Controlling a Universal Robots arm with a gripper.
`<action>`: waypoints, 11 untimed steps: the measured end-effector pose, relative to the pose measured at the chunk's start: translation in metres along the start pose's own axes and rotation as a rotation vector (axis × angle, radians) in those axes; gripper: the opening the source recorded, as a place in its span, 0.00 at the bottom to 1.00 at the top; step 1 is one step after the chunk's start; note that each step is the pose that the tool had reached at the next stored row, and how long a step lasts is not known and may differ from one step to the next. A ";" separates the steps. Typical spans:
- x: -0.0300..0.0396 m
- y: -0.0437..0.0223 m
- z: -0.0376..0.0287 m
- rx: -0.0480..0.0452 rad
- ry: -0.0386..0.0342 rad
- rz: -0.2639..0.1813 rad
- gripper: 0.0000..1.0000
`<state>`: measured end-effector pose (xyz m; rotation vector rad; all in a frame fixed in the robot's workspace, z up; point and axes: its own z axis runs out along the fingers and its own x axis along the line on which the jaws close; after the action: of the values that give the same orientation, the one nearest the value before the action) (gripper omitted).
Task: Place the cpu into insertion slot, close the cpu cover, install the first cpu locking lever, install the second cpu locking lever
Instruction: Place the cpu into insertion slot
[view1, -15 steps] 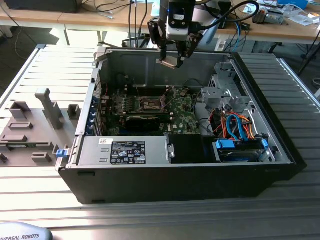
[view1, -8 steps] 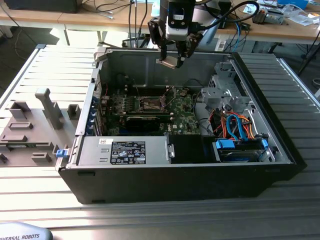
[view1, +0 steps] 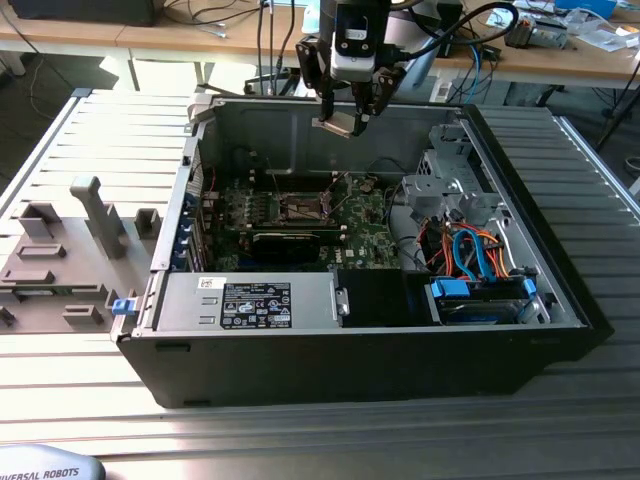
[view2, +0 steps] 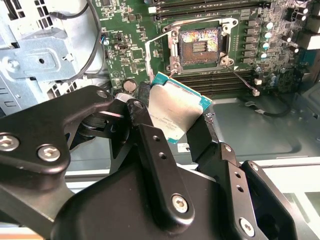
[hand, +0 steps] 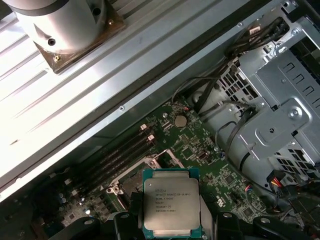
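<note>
Cpu (view2: 176, 112) placement is the step in hand. The computer case (view1: 380, 370) lies open, and on its motherboard (view1: 365, 228) the socket (view1: 300, 208) stands bare. At about one o'clock from it in the exterior view, the gripper (view1: 345, 122) clamps the cpu by its edges, held high. Seating likely calls for aligning it, then lowering it flat.

1. A big black computer case (view1: 350, 370) lies open in the middle of the exterior view, on a grey table with long ridges (view1: 300, 430).
2. Inside it sits a green board (view1: 368, 218) with a long black card (view1: 290, 242) on it.
3. A grey box with a sticker (view1: 312, 300) fills the lower left of the case.
4. Blue and orange wires (view1: 470, 250) bunch at the right, below a silver cage (view1: 450, 175).
5. Grey plastic holders (view1: 60, 260) stand at the exterior view's left.
6. A wooden desk (view1: 560, 55) runs along the top.
</note>
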<state>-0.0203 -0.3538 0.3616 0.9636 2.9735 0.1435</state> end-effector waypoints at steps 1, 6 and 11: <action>0.0000 0.0000 0.0000 0.0000 -0.0001 0.001 0.54; 0.0000 0.0000 0.0000 -0.0001 -0.0008 0.008 0.54; 0.0000 0.0000 0.0001 -0.0003 -0.0015 0.016 0.54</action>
<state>-0.0203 -0.3538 0.3616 0.9873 2.9649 0.1434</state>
